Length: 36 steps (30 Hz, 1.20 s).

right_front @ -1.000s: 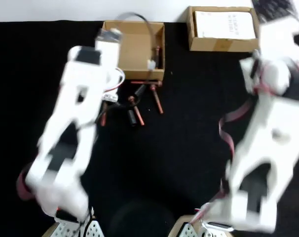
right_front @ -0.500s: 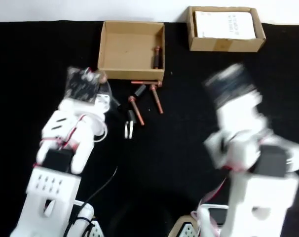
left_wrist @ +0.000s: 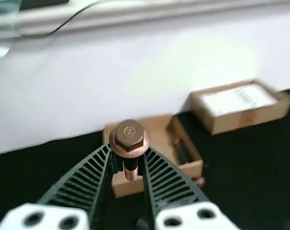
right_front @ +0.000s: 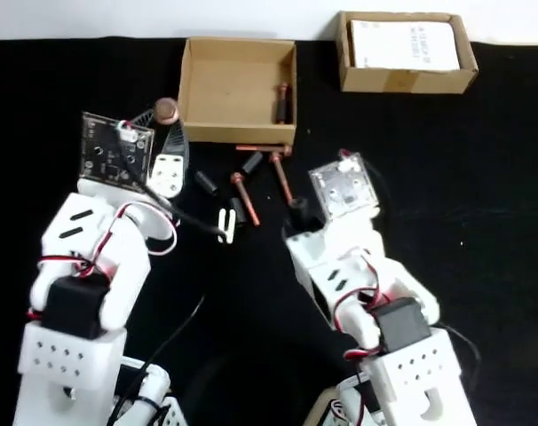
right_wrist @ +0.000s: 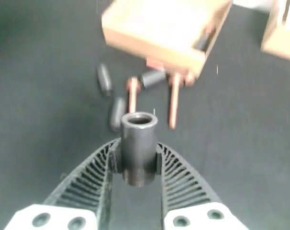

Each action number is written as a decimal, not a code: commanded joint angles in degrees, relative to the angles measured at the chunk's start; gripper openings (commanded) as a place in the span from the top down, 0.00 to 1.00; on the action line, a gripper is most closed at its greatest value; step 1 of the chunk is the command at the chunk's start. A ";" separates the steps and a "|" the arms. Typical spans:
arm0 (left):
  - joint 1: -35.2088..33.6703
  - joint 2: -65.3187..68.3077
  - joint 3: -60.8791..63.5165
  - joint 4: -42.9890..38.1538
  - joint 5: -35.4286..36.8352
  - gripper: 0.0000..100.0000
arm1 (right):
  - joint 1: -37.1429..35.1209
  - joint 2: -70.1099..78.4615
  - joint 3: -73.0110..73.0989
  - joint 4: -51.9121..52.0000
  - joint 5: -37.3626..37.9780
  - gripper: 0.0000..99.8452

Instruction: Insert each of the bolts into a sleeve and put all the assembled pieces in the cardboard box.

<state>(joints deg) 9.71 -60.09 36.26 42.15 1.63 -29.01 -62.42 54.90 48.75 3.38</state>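
Observation:
My left gripper point(left_wrist: 128, 165) is shut on a copper bolt point(left_wrist: 129, 141), held head-up above the table; from above that bolt point(right_front: 167, 111) sits just left of the open cardboard box point(right_front: 207, 131). My right gripper point(right_wrist: 138, 160) is shut on a black sleeve point(right_wrist: 138, 146), upright with its bore open, seen from above as a dark sleeve point(right_front: 297, 211) right of the loose parts. One assembled piece point(right_front: 281, 103) lies inside the box. Loose copper bolts point(right_front: 281, 177) and black sleeves point(right_front: 205, 183) lie on the black table in front of the box.
A second cardboard box point(right_front: 469, 78) holding white paper stands at the back right. Cables trail beside the left arm point(right_front: 91, 266). The black tabletop point(right_front: 482, 195) extends to the right.
The left gripper has risen, and the right gripper has moved toward the near side. The left gripper now holds a bolt aloft and the right gripper holds a sleeve near the loose parts.

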 commanded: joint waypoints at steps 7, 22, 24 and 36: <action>9.27 -1.01 -14.55 4.22 5.10 0.99 | -4.88 -1.71 18.33 -25.27 -0.62 0.99; 9.80 -1.45 -18.95 7.65 7.21 0.99 | -17.89 -1.71 38.81 -64.22 -0.97 0.99; 9.89 -1.45 -18.33 7.74 7.91 0.99 | -19.30 -1.71 42.24 -70.29 -1.05 0.99; 13.41 -1.01 -13.58 13.54 8.26 0.99 | -9.89 -1.71 44.97 -76.18 -7.38 0.99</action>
<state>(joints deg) 22.64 -60.88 23.69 54.29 9.63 -41.14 -63.03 95.69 -25.98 -3.65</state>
